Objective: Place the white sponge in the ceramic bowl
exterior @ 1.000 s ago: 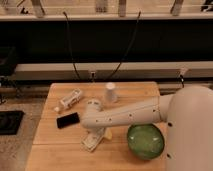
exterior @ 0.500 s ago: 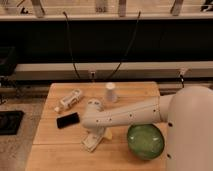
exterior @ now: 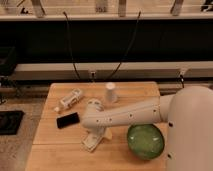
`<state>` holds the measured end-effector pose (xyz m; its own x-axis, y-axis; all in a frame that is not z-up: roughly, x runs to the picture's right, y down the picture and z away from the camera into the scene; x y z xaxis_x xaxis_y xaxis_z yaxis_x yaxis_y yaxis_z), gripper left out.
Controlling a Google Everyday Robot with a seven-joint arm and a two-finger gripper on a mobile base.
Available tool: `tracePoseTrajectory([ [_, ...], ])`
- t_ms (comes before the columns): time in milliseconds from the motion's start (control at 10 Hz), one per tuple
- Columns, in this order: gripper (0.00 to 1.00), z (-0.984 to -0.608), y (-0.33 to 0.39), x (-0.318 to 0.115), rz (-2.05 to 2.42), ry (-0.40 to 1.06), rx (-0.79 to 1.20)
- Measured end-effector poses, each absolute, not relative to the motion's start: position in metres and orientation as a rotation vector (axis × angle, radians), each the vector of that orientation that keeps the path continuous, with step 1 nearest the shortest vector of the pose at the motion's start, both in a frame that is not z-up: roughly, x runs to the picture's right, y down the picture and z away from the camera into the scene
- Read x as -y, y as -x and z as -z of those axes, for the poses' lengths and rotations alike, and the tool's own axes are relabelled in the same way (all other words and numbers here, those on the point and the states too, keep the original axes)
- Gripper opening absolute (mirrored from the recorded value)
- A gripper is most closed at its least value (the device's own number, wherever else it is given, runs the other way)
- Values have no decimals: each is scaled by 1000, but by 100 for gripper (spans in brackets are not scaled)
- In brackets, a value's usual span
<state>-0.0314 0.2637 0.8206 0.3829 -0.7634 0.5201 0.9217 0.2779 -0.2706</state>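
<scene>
The white sponge (exterior: 94, 104), a small pale yellow piece, lies on the wooden table (exterior: 50, 145) just in front of my arm. The ceramic bowl (exterior: 145, 141), wide, glossy and green, stands at the front right of the table and looks empty. My white arm reaches in from the right across the table's middle. My gripper (exterior: 94, 139) points down at the table beside the sponge and left of the bowl, with nothing seen in it.
A white bottle-like object with a label (exterior: 70, 100) lies at the back left. A white upright cup (exterior: 110, 92) stands at the back middle. A black phone-like slab (exterior: 67, 120) lies left of my arm. Cables and a dark rail run behind the table.
</scene>
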Motion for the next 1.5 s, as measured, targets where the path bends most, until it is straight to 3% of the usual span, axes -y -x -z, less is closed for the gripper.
tracePoseTrajectory([
  [1500, 80, -819, 32, -265, 1165, 587, 332],
])
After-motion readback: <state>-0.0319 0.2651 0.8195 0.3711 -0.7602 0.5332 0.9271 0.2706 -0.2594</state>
